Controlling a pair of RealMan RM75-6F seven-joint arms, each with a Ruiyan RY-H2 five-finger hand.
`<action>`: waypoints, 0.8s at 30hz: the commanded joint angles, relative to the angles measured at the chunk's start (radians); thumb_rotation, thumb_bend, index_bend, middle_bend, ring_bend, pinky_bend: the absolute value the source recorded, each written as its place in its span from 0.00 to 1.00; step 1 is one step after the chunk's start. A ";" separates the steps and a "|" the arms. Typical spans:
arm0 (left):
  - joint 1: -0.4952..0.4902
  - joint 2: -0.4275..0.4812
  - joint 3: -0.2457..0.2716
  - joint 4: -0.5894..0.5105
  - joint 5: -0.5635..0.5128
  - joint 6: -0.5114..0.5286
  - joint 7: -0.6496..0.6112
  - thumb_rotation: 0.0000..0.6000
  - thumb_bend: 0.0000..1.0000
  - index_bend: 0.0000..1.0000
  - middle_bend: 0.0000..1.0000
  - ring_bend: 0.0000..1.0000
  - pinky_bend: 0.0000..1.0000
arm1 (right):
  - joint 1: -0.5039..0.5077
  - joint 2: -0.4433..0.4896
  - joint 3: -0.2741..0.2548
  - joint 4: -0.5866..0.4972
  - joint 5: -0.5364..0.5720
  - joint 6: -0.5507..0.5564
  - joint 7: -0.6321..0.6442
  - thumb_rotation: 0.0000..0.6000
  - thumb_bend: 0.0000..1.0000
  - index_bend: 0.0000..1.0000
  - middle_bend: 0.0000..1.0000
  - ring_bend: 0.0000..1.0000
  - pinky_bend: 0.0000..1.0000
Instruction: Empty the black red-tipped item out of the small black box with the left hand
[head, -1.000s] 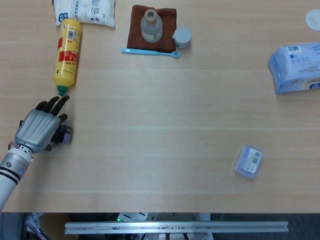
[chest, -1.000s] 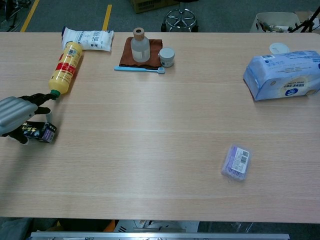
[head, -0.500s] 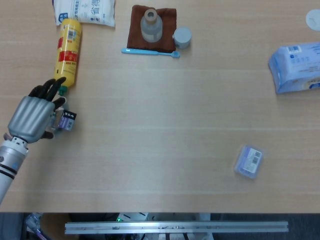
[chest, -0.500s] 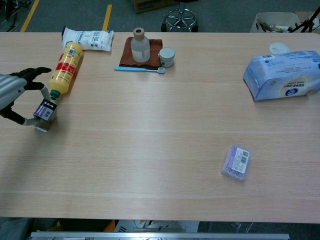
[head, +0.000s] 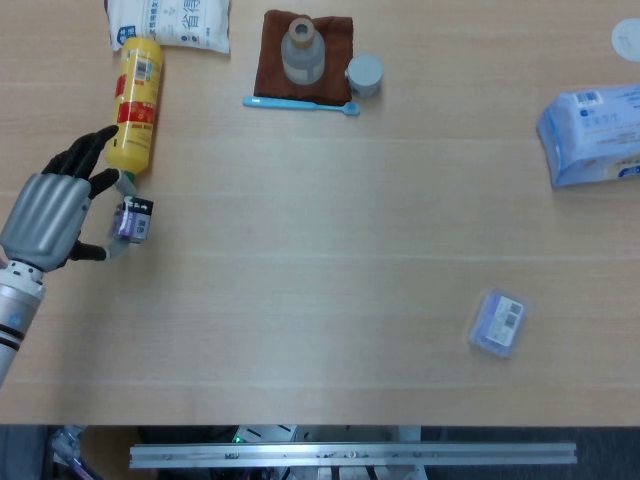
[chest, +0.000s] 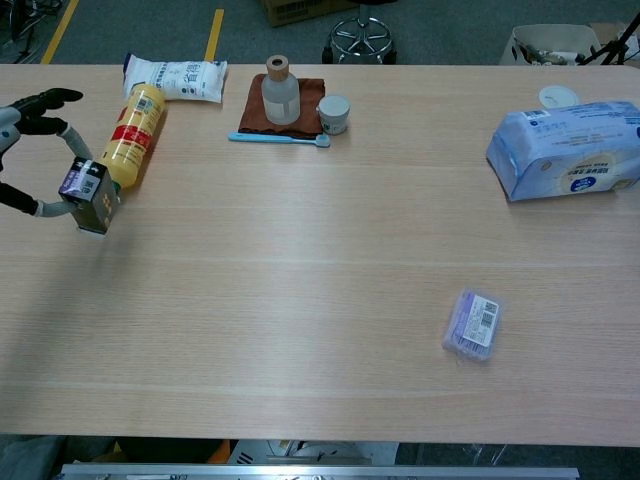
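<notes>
My left hand (head: 48, 220) pinches the small black box (head: 133, 219) between thumb and fingers at the table's left side, next to the green cap of the yellow bottle (head: 135, 105). In the chest view the box (chest: 90, 195) hangs tilted above the table, and only the fingers and thumb of the left hand (chest: 12, 120) show at the frame's left edge. The box has purple and white label patches. No black red-tipped item shows in either view. The right hand is out of both views.
A white bag (head: 170, 20) lies behind the yellow bottle. At the back middle are a brown cloth (head: 330, 45) with a clear bottle (head: 302, 50), a small jar (head: 364, 75) and a blue toothbrush (head: 300, 102). A tissue pack (head: 595, 135) lies far right, a purple packet (head: 498, 322) front right.
The left hand closed on the box where it lay on the table and raised it, moving it back toward the yellow bottle and tipping it upright.
</notes>
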 joint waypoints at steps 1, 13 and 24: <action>-0.003 0.012 -0.006 -0.015 -0.003 -0.003 -0.013 1.00 0.38 0.49 0.00 0.05 0.18 | 0.000 0.000 0.000 0.000 0.000 0.000 0.000 1.00 0.14 0.27 0.20 0.10 0.25; -0.009 0.027 -0.012 -0.029 0.002 0.000 -0.023 1.00 0.44 0.47 0.00 0.05 0.18 | -0.003 0.001 0.000 0.002 0.001 0.003 0.004 1.00 0.14 0.27 0.20 0.10 0.25; -0.012 0.042 -0.011 -0.033 0.012 -0.002 -0.049 1.00 0.46 0.42 0.00 0.05 0.18 | -0.004 0.000 0.000 0.002 0.000 0.004 0.003 1.00 0.14 0.27 0.20 0.10 0.25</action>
